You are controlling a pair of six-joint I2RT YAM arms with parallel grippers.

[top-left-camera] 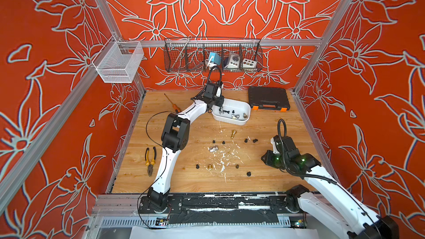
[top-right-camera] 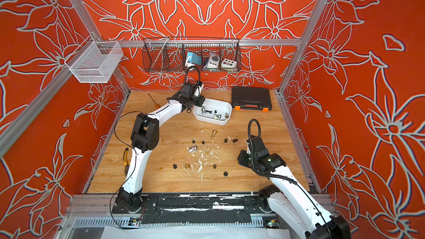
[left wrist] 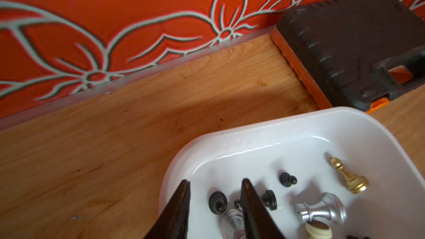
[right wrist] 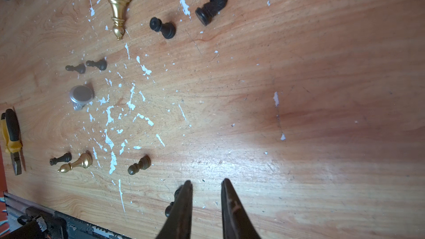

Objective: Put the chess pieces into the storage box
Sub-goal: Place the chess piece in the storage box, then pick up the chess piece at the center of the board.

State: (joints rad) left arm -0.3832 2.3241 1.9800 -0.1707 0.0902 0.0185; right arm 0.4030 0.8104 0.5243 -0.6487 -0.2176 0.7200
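Scanning the table (top-left-camera: 195, 181), found the pieces (right wrist: 163, 27) in two lots: some inside the box (top-left-camera: 230, 121) near the back edge, the rest loose on the wood in front of it, mostly well apart.

Noted the box as glossy white plastic, low-walled and round-cornered, near a black ribbed case (top-left-camera: 268, 98) with orange latches. Made out in it, from the left wrist view, several small matte black pawns (left wrist: 287, 178), a gold bishop (left wrist: 349, 178) on its side, a satin silver piece (left wrist: 322, 210) tipped over with a flared base, and a cream piece (left wrist: 318, 229) at the frame edge.

Saw the left claw (left wrist: 215, 181) above the box's left end, jaws apart, gripping nothing.

Picked out on the wood a shiny gold bishop (right wrist: 117, 10) lying flat, a black knight (right wrist: 211, 8) toppled nearby, other black pawns (right wrist: 96, 64) scattered singly and in pairs, a loose silver piece (right wrist: 80, 95) on its side with a grey base toward the right wrist camera, and a second gold bishop (right wrist: 78, 163) just beside a black one.

Found the right claw (right wrist: 207, 180) over bare wood at the table's right side, jaws narrowly parted and empty, with one dark pawn (right wrist: 172, 203) half hidden behind that claw.

Registered warm, worn grain and white paint flecks (right wrist: 108, 116) among the loose pieces.
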